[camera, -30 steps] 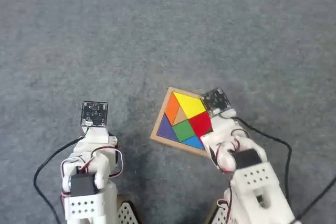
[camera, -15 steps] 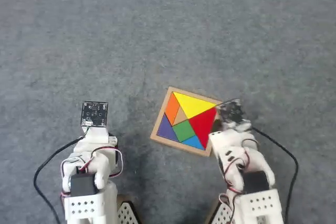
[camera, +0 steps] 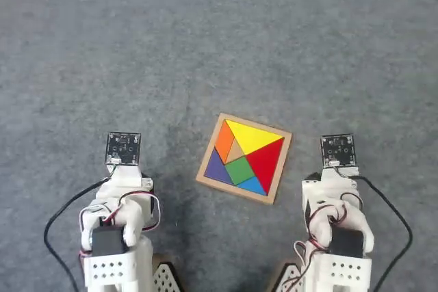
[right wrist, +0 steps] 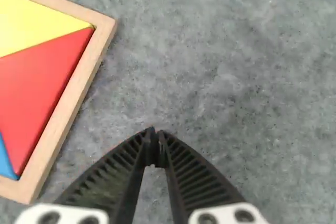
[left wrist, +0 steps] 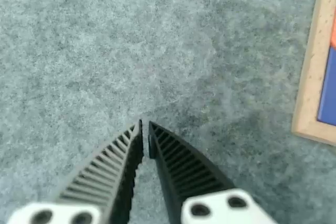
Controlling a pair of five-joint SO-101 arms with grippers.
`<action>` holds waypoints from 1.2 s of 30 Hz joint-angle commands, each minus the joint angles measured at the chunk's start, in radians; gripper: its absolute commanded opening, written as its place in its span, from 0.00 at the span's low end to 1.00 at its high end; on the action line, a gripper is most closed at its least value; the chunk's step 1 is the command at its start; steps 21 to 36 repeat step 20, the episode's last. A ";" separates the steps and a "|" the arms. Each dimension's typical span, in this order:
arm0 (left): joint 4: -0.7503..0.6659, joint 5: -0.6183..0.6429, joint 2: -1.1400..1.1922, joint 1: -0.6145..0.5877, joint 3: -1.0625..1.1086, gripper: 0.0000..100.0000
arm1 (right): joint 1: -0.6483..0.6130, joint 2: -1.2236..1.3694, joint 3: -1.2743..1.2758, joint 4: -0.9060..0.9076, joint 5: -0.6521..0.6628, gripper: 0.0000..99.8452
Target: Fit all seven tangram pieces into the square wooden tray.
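Note:
The square wooden tray (camera: 276, 186) lies tilted at the table's centre, with yellow (camera: 250, 136), red (camera: 265, 161), orange (camera: 224, 141), green (camera: 239, 169), purple, blue and tan pieces lying flat inside it. My left gripper (left wrist: 144, 126) is shut over bare carpet, with the tray's edge (left wrist: 311, 87) off to one side. My right gripper (right wrist: 154, 132) is shut and holds nothing, beside the tray's corner (right wrist: 100, 40) near the red piece (right wrist: 37, 77) and the yellow piece (right wrist: 26, 22). In the high view both arms (camera: 123, 148) (camera: 338, 150) sit drawn back on either side of the tray.
Grey carpet (camera: 205, 52) covers the whole table, with open room on all sides of the tray. Cables (camera: 65, 210) loop beside each arm's base.
The right arm has pulled back from over the tray's right corner to the carpet on the tray's right. The red piece now shows in full. The left arm has not moved.

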 commanded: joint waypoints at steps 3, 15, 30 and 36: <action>0.005 0.017 -0.018 -0.003 -0.013 0.02 | 0.015 -0.024 0.009 0.004 -0.005 0.01; 0.005 0.017 -0.018 -0.003 -0.013 0.02 | 0.015 -0.019 0.009 -0.018 -0.005 0.01; 0.005 0.017 -0.018 -0.003 -0.013 0.02 | 0.015 -0.019 0.009 -0.018 -0.005 0.01; 0.005 0.017 -0.018 -0.003 -0.013 0.02 | 0.015 -0.019 0.009 -0.018 -0.005 0.01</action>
